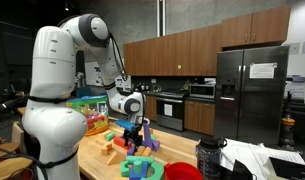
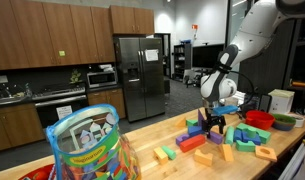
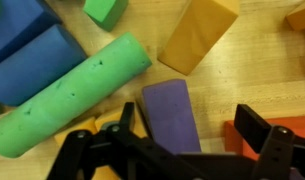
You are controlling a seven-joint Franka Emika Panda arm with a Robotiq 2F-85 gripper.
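My gripper (image 3: 190, 116) hangs just above the wooden table (image 3: 242, 75) with its black fingers (image 3: 254, 118) spread wide and nothing held. A purple block (image 3: 172, 113) lies flat between the jaws, nearer the left finger. To its left a green cylinder (image 3: 72, 95) lies slantwise over a yellow piece (image 3: 92, 128). An orange-red block (image 3: 292, 135) sits beside the right finger. Blue blocks (image 3: 32, 45) and a tan block (image 3: 197, 35) lie farther off. In both exterior views the gripper (image 1: 132, 134) (image 2: 214, 122) points down into the scattered foam blocks (image 2: 192, 140).
A clear tub of coloured toys (image 2: 87, 145) stands at the near table corner. A red bowl (image 2: 259, 117) and a green bowl (image 2: 284, 122) sit beyond the blocks. A black bottle (image 1: 209, 158) and a red bowl (image 1: 182, 172) stand at the table's end. Kitchen cabinets and a fridge (image 1: 250, 85) stand behind.
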